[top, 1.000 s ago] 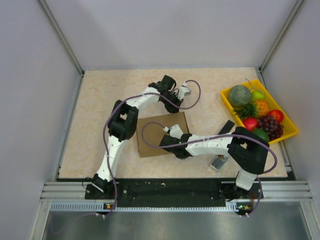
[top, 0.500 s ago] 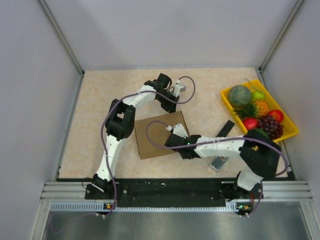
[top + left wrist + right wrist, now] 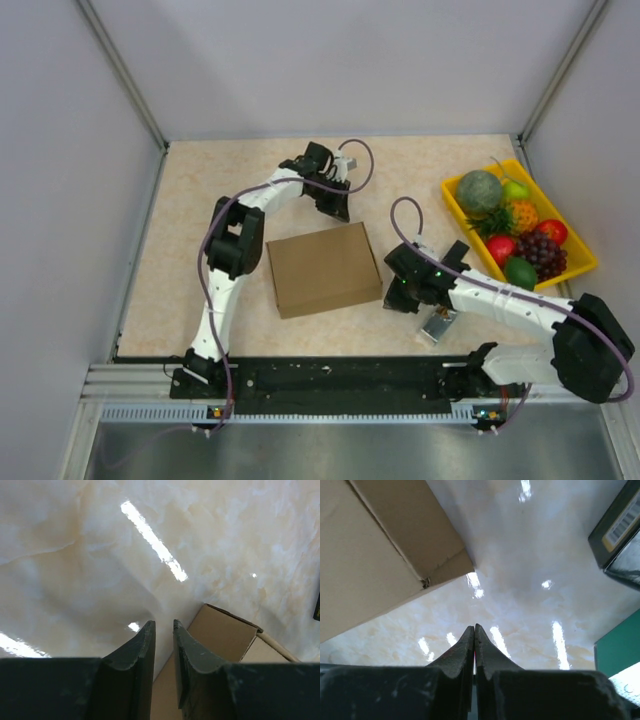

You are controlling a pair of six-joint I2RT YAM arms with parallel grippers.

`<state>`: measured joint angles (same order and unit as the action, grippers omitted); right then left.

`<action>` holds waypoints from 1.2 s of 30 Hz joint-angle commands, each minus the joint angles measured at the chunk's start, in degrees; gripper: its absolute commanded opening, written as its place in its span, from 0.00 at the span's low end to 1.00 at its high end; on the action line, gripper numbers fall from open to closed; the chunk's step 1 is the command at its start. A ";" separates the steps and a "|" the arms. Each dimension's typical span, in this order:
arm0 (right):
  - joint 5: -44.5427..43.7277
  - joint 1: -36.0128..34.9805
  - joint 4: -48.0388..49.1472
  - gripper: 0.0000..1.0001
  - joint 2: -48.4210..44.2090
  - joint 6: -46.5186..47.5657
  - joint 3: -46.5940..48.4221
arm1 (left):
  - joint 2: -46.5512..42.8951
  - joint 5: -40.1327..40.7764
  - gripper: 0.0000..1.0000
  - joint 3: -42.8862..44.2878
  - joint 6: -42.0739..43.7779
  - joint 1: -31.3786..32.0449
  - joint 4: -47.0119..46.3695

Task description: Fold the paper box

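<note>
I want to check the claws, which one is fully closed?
The right claw: it is pressed shut with no gap showing at its tips. The left claw stands slightly apart, with a slim gap.

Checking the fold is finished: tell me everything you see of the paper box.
The paper box is plain brown cardboard, folded shut into a shallow rectangle with a flat top. It lies on the table, near its middle, slightly askew. A small gap shows at one corner seam. Neither the left claw nor the right claw touches it.
</note>
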<state>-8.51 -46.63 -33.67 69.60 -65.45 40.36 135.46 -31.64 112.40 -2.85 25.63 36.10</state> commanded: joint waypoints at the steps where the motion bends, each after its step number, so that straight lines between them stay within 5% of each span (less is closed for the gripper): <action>1: 7.72 0.75 -0.34 0.00 1.76 -10.03 1.47 | -0.81 1.66 0.25 2.56 1.18 2.40 -2.17; 6: 9.66 1.19 -0.08 0.00 6.94 -13.99 2.45 | 1.20 3.25 0.24 3.70 2.32 3.20 -0.34; 10: 3.60 1.28 3.86 0.00 7.31 -0.94 2.62 | -1.15 6.84 0.27 3.01 2.32 3.11 2.57; 16: 1.58 1.28 19.59 0.01 -9.81 22.45 -9.93 | -20.82 12.81 0.63 -11.45 -3.28 0.83 -5.04; 18: -0.17 1.37 23.45 0.09 -14.73 29.72 -12.75 | -29.93 14.23 0.73 -16.75 -5.75 -0.66 -8.22; 23: -3.26 1.46 28.39 0.31 -16.25 39.60 -13.90 | -50.43 21.25 0.78 -42.31 -11.29 -1.37 -22.51; 24: -2.74 1.72 30.05 0.40 -16.60 41.61 -14.95 | -56.73 21.61 0.79 -46.09 -11.30 -1.37 -24.48; 25: -2.21 2.24 33.20 0.60 -17.04 42.59 -15.48 | -59.75 22.49 0.81 -52.48 -10.86 -1.37 -25.89; 28: 1.56 3.65 42.58 0.80 -17.31 45.67 -18.81 | -70.48 22.93 0.86 -65.05 -10.95 -1.28 -29.49; 36: 19.47 6.73 56.51 0.88 -10.91 51.91 -23.74 | -94.81 18.36 0.91 -98.73 -17.18 0.74 -49.62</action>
<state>0.60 -40.93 11.00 55.59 -18.98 17.54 49.58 -12.16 23.29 -15.77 25.15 -0.16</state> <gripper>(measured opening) 0.875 0.917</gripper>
